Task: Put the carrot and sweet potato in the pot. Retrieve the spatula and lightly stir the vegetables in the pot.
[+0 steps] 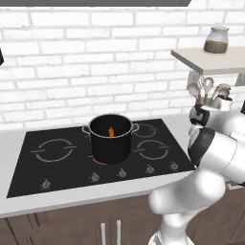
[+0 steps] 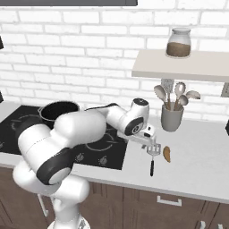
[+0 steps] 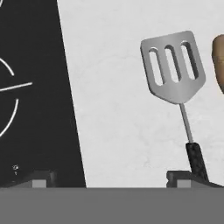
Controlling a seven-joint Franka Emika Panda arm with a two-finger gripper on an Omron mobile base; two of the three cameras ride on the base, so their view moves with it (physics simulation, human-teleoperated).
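The black pot (image 1: pixel 111 139) stands on the cooktop with the bright orange carrot (image 1: pixel 111 131) inside it; the pot (image 2: pixel 58 112) also shows behind my arm. The spatula (image 3: pixel 173 65) lies flat on the white counter, grey slotted head away from me, black handle (image 3: pixel 195 159) running down to my right fingertip (image 3: pixel 183 179). The reddish-brown sweet potato (image 2: pixel 167 153) lies just right of the spatula (image 2: pixel 153 156) and shows cut off at the edge, sweet potato (image 3: pixel 218 61). My gripper (image 2: pixel 151 139) hovers over the counter left of the spatula head; the gripper (image 3: pixel 111 180) is open and holds nothing.
The black cooktop (image 3: pixel 35 109) borders the counter on the left. A grey utensil holder (image 2: pixel 172 117) with pale spoons stands by the wall behind the spatula. Above it a shelf (image 2: pixel 188 65) carries a glass jar (image 2: pixel 179 43). The counter's front edge (image 2: pixel 179 190) is near.
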